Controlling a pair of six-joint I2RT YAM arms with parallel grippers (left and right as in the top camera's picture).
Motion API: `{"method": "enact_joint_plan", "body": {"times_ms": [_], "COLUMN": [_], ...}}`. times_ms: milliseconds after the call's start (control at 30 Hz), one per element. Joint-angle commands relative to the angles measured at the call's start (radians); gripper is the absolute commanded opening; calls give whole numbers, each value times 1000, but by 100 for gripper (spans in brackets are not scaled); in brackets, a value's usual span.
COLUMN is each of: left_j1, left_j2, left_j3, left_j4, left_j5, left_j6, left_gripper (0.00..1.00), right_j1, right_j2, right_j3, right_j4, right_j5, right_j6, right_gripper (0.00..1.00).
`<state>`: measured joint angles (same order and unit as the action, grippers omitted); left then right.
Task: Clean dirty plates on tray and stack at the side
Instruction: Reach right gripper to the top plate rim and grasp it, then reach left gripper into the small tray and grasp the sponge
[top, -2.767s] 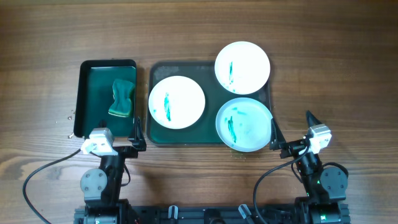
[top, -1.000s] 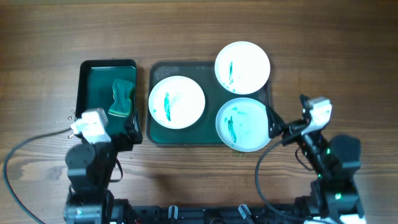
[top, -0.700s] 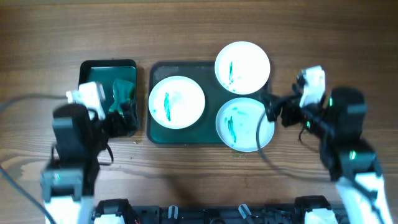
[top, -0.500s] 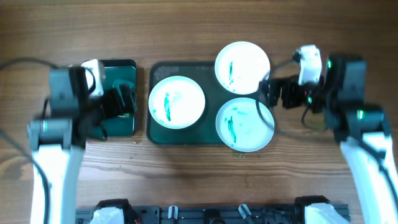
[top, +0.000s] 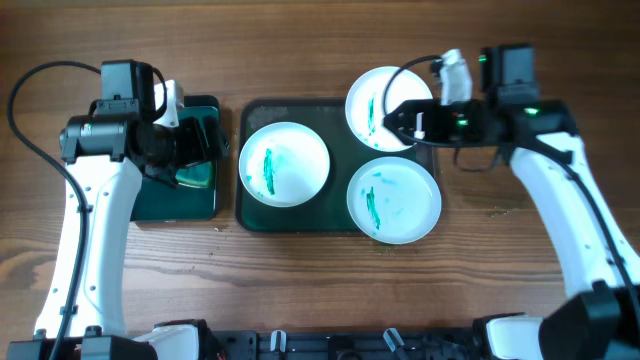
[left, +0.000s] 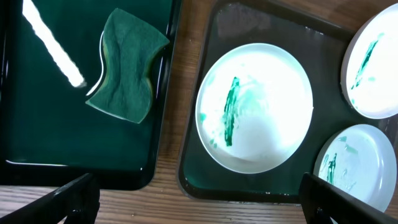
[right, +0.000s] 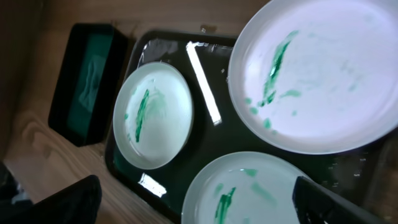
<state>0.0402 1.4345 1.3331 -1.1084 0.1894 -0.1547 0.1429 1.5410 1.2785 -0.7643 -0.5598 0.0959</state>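
Three white plates with green streaks lie on the large dark green tray (top: 338, 214): one at the left (top: 284, 164), one at the far right (top: 372, 100), one slightly bluish at the near right (top: 394, 199). My left gripper (top: 200, 150) is open and empty above the small tray. Its wrist view shows the left plate (left: 255, 115) and the fingers far apart (left: 199, 194). My right gripper (top: 402, 116) is open and empty above the far right plate (right: 323, 74). The right wrist view also shows the left plate (right: 152, 115), the bluish plate (right: 261, 193) and my fingers (right: 196, 200).
A smaller black-rimmed green tray (top: 150, 205) stands left of the large tray and holds a green sponge (top: 193, 176), which shows plainly in the left wrist view (left: 127, 65). Bare wooden table (top: 320, 290) surrounds both trays.
Both arms have lifted from the table's front edge and reached forward. The left gripper now hangs over the small tray, the right over the far right plate. The plates have not moved.
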Motion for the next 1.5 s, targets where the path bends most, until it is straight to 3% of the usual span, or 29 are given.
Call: {"method": "enact_joint_plan", "body": {"times_ms": [0, 67, 167, 267, 433, 567, 767, 1100, 1233, 1333, 1467], "left_j1": [4, 4, 4, 4, 4, 4, 4, 10, 22, 24, 24], "left_j2": [2, 2, 2, 2, 17, 48, 120, 187, 202, 226, 288], "left_j3": [22, 22, 22, 22, 22, 22, 22, 22, 22, 22, 22], "left_j4": [12, 16, -2, -19, -26, -22, -23, -10, 13, 19, 27], "left_j5": [19, -5, -164, -256, -263, -264, -287, -323, -322, -322, -322], "left_j6": [14, -19, -153, -194, -194, -194, -194, -194, -190, -189, -142], "left_gripper": [100, 100, 100, 100, 100, 100, 100, 100, 95, 95, 87], "right_j1": [130, 180, 231, 272, 323, 349, 355, 356, 356, 356, 356], "right_j2": [107, 163, 237, 316, 407, 442, 484, 552, 555, 557, 557], "right_j3": [48, 70, 79, 79, 79, 79, 77, 76, 76, 76, 74], "right_j4": [4, 4, 27, 85, 176, 233, 252, 286, 293, 292, 286], "right_j5": [131, 203, 248, 248, 245, 246, 248, 245, 246, 249, 250], "right_j6": [154, 229, 315, 344, 379, 406, 455, 484, 491, 491, 488], "right_gripper": [87, 73, 58, 54, 48, 38, 27, 19, 4, 4, 4]}}
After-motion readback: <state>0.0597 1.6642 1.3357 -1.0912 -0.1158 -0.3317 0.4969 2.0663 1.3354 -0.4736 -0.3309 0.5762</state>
